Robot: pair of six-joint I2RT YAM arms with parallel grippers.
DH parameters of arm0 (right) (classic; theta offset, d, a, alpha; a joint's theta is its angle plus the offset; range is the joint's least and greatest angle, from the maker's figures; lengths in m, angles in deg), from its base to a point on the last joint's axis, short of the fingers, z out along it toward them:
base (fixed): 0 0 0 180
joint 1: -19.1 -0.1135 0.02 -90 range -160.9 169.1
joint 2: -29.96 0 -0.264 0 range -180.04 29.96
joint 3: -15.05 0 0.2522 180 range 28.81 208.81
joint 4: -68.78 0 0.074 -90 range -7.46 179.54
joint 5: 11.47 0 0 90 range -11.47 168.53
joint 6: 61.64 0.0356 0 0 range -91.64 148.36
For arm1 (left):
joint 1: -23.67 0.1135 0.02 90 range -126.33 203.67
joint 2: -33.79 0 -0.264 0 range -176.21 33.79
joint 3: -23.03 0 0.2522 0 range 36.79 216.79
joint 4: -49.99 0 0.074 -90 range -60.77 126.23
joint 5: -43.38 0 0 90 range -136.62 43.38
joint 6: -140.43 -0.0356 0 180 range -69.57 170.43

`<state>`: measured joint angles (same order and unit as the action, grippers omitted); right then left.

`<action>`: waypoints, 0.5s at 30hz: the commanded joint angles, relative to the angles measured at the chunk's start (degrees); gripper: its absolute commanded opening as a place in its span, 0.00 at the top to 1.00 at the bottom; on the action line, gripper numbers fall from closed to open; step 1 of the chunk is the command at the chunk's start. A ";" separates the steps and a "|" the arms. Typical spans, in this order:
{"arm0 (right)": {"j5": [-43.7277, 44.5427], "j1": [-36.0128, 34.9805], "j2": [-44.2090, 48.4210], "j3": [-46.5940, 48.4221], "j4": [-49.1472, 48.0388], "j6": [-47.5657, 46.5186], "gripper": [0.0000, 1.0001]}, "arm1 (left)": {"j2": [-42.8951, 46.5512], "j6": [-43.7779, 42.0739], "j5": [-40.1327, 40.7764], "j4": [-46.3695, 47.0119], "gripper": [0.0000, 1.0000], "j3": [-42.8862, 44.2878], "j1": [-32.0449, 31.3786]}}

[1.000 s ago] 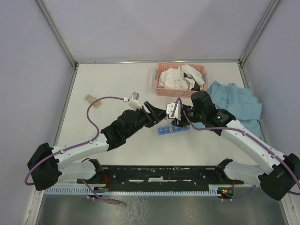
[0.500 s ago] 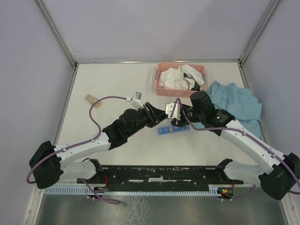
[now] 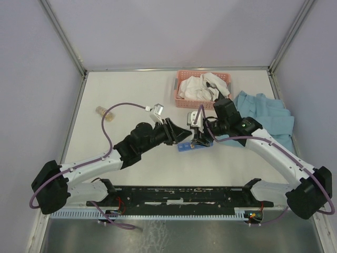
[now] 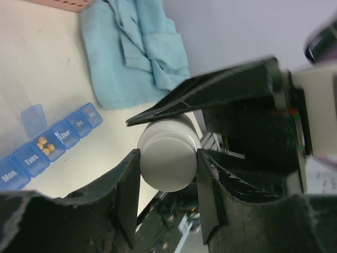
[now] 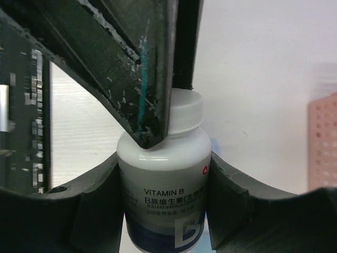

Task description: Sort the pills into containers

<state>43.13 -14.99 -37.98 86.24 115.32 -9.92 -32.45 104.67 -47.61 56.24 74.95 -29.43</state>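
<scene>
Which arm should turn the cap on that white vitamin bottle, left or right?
Left, probably. The left pincer is closed on the white cap, while the right pincer is clamped round the vitamin bottle body, steadying it.

2 white-black arms (image 3: 89,168), purple cables (image 3: 126,104)

Left gripper (image 3: 181,134), right gripper (image 3: 197,138) locked on white bottle (image 5: 168,174) over pill organiser (image 3: 184,147), gap beneath unclear; basket (image 3: 181,102) behind, cloth (image 3: 268,118) right; table (image 3: 126,89) open left.
</scene>
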 commanded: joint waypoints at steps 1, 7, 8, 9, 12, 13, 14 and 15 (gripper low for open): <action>-18.69 2.99 -2.39 5.29 3.18 4.46 0.99 | 2.13 -19.18 -23.34 10.37 0.80 -3.64 3.35; -34.56 4.15 -9.27 9.75 9.93 7.05 0.99 | -2.52 -46.86 -43.09 -7.53 0.85 2.82 5.64; -35.32 3.98 -9.81 9.86 9.94 7.38 0.99 | -2.08 -50.35 -40.84 -9.73 0.85 2.97 5.63; -35.27 3.79 -9.91 9.89 9.95 7.48 0.99 | -1.14 -52.93 -38.23 -10.16 0.85 2.47 5.71; -31.81 3.65 -9.18 9.19 7.41 9.36 0.99 | 2.65 -56.43 -32.52 -5.34 0.78 -0.47 5.88; -30.89 3.64 -8.74 8.83 6.69 9.78 0.99 | 4.02 -56.21 -31.51 -2.93 0.72 -1.58 5.92; -30.13 3.60 -8.43 8.59 6.23 9.98 0.99 | 5.38 -55.16 -30.01 -0.36 0.63 -3.00 5.98; -29.42 3.63 -8.18 8.42 5.91 9.98 0.99 | 6.82 -53.69 -27.29 1.63 0.51 -3.84 6.01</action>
<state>19.37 -10.33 -48.60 91.70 127.29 -2.77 -30.24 58.55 -78.08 52.07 74.25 -22.55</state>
